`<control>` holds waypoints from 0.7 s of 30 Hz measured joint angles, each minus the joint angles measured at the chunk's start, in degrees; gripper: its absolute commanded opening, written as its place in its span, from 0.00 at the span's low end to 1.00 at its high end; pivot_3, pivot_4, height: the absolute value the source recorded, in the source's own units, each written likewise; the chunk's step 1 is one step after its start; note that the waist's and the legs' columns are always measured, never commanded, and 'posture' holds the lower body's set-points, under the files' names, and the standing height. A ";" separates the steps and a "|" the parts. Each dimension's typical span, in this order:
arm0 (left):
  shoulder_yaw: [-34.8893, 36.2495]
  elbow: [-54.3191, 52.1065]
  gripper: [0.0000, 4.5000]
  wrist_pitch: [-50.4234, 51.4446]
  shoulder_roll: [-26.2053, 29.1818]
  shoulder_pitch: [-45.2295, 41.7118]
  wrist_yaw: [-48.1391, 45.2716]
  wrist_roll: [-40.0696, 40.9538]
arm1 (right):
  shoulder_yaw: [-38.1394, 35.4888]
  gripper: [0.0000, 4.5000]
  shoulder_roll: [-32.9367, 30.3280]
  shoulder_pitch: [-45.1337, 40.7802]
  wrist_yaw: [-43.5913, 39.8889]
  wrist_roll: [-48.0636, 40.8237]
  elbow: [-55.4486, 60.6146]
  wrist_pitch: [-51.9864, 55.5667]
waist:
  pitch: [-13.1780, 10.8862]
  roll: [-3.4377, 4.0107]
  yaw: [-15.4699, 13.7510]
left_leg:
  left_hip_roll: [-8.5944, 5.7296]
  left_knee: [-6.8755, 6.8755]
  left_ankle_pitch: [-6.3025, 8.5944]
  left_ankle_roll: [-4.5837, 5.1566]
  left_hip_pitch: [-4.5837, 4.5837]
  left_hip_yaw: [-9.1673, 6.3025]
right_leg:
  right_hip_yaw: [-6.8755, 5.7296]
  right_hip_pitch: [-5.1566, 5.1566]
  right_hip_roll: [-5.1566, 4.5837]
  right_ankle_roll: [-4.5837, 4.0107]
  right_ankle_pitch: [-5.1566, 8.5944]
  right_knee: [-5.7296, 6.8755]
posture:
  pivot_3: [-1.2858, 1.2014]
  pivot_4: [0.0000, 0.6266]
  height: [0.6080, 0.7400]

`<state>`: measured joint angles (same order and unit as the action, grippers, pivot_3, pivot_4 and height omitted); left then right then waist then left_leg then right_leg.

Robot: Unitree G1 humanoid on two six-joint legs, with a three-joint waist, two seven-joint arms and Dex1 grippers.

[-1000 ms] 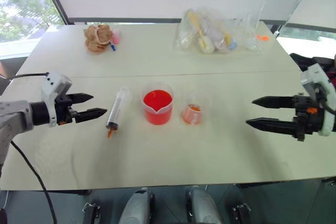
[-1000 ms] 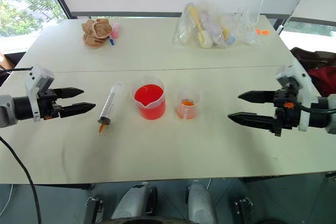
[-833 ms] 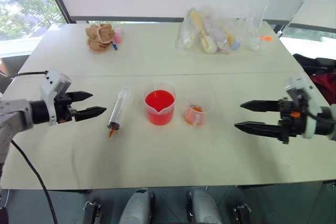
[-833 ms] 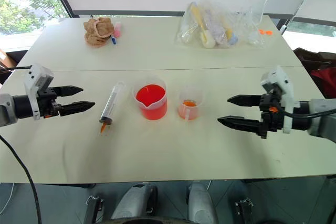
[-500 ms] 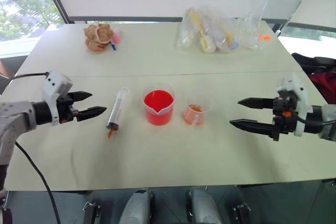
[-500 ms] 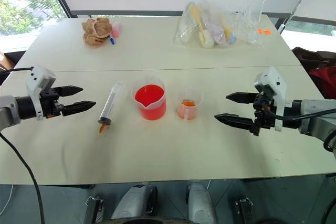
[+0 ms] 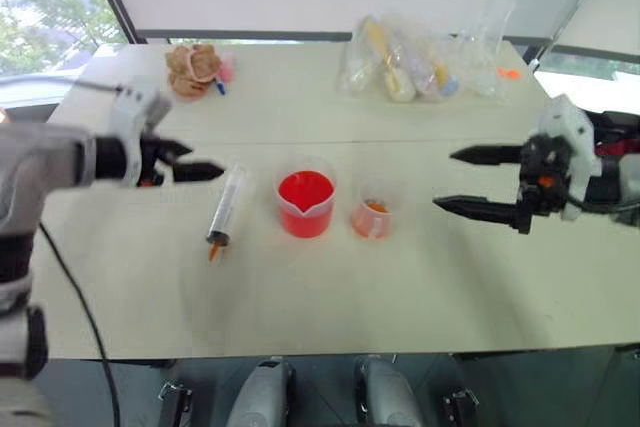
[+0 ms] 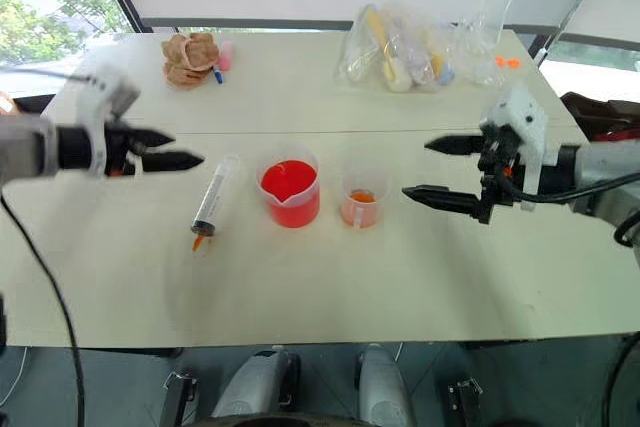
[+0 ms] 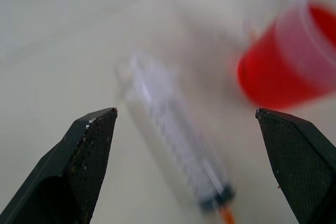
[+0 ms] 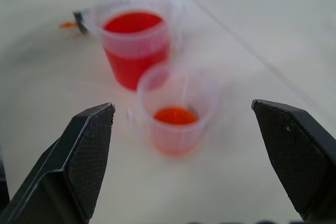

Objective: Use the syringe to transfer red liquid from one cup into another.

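Observation:
The clear syringe [image 7: 224, 207] lies flat on the table, orange tip toward me, just left of the large spouted beaker [image 7: 304, 202] full of red liquid [image 7: 303, 190]. The small cup [image 7: 371, 213] with a little orange-red liquid stands to the beaker's right. My left gripper [image 7: 205, 167] is open, hovering just left of the syringe's far end; the syringe [image 9: 176, 148] lies between its fingers in the left wrist view. My right gripper [image 7: 452, 180] is open to the right of the small cup [image 10: 175, 111], pointing at it, apart from it.
A clear plastic bag [image 7: 420, 57] of assorted items lies at the back right of the table. A brown crumpled object [image 7: 192, 69] with small pink and blue pieces sits at the back left. A seam [image 7: 430, 140] runs across the table behind the cups.
My left gripper has risen and moved toward the syringe's far end. My right gripper has moved left toward the small cup and rolled. Syringe and cups have not moved.

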<state>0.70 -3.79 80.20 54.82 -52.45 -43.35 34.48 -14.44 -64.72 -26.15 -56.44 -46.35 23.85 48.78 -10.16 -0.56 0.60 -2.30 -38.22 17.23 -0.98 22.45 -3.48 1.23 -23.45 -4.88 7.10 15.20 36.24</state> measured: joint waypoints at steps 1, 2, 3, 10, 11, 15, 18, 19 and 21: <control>-1.49 2.73 0.98 2.89 -1.60 -3.55 1.56 -0.89 | 0.67 0.98 0.02 -1.04 -0.42 0.13 -0.05 -0.49 | 0.00 0.00 0.12 | 0.00 -0.01 0.00 0.00 -0.01 0.00 | 0.01 0.00 0.03 0.01 0.01 0.03 | 0.52 0.24 1.00; -2.79 6.73 0.98 5.61 -4.41 -7.34 3.47 -2.25 | 1.66 0.98 0.35 -2.38 -0.65 0.18 -0.01 -0.81 | 0.00 0.00 0.14 | -0.01 -0.02 -0.01 0.00 -0.01 0.02 | 0.02 -0.01 0.05 0.03 0.02 0.06 | 0.52 0.24 1.00; -3.97 10.36 0.98 7.66 -7.07 -10.51 5.06 -3.39 | 2.75 0.98 1.03 -3.94 -0.70 0.18 0.40 -1.28 | 0.00 0.00 0.16 | -0.04 -0.03 -0.01 0.00 0.04 0.02 | 0.02 -0.07 0.09 0.03 0.02 0.06 | 0.52 0.24 1.00; -14.77 25.32 0.98 11.59 -11.46 -18.22 8.79 -9.23 | 4.04 0.98 3.54 -5.72 1.39 -0.70 5.65 -1.67 | 0.00 -0.01 0.35 | 0.05 -0.02 -0.29 -0.48 0.50 0.06 | 0.24 -0.77 0.15 0.02 0.02 0.32 | 0.52 0.24 1.00; -16.43 26.43 0.98 11.54 -11.54 -18.91 8.80 -10.05 | 3.65 0.98 4.02 -5.12 2.10 -0.91 6.56 -1.67 | 0.00 -0.01 0.16 | 0.03 -0.13 -0.32 -0.55 0.73 0.05 | 0.24 -1.01 0.12 0.02 0.02 0.55 | 0.52 0.24 1.00; -19.78 29.30 0.98 10.93 -11.59 -19.83 8.58 -11.75 | 3.23 0.98 4.92 -1.95 4.30 -0.73 7.63 -1.66 | 0.00 -0.01 -0.12 | -0.03 -0.61 -0.31 -0.52 0.99 0.01 | 0.24 -1.17 0.07 0.02 0.03 0.79 | 0.52 0.24 1.00; -20.19 29.75 0.98 11.72 -12.83 -19.22 8.48 -11.79 | 2.50 0.98 5.66 -0.48 6.14 -0.58 8.22 -1.66 | -0.01 -0.02 -0.14 | -0.07 -0.88 -0.20 -0.33 1.01 0.02 | 0.24 -1.10 0.02 0.03 0.02 0.90 | 0.52 0.24 1.00; -20.19 29.93 0.98 11.80 -13.54 -18.93 8.50 -11.78 | 2.32 0.98 5.77 -0.27 6.60 -0.60 8.57 -1.69 | -0.01 -0.02 -0.15 | -0.07 -0.91 -0.14 -0.22 1.00 0.02 | 0.23 -1.08 0.02 0.03 0.02 0.93 | 0.52 0.24 1.00; -20.13 30.65 0.98 11.74 -15.23 -17.67 8.58 -11.81 | 2.18 0.98 5.92 0.23 7.21 -0.62 8.86 -1.79 | -0.01 -0.02 -0.06 | -0.07 -0.93 -0.13 -0.19 0.94 0.01 | 0.23 -1.05 0.02 0.03 0.02 1.02 | 0.52 0.24 1.00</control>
<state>-19.43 26.86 91.95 39.59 -70.11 -34.77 22.67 -12.26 -58.81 -25.93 -49.22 -46.96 32.71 46.99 -10.17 -0.59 0.54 -2.37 -39.15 17.11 -1.17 23.38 -3.47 1.46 -24.50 -4.86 7.13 15.22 37.26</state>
